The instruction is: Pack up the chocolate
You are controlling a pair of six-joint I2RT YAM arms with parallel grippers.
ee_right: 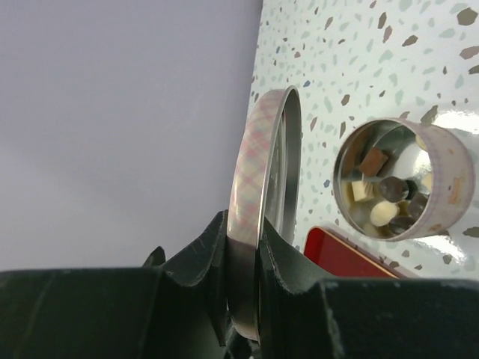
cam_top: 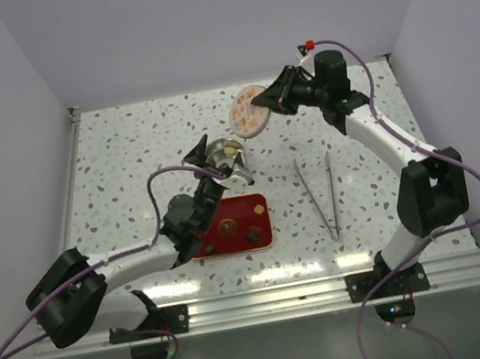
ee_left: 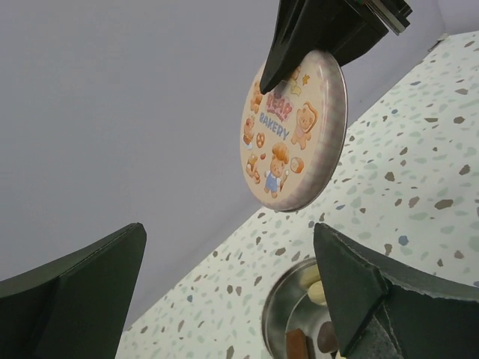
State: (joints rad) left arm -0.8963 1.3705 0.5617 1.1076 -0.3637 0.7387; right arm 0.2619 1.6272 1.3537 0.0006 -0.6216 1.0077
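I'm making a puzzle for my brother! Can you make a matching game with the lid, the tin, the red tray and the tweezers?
Things:
1 lid
2 tin
3 red tray
4 tweezers

States:
A lying loose, right of the tray
B pinched by its rim in the right gripper
C lots of chocolate pieces inside
D only a few pieces on it

Pairs: 1-B; 2-C; 3-D; 4-A
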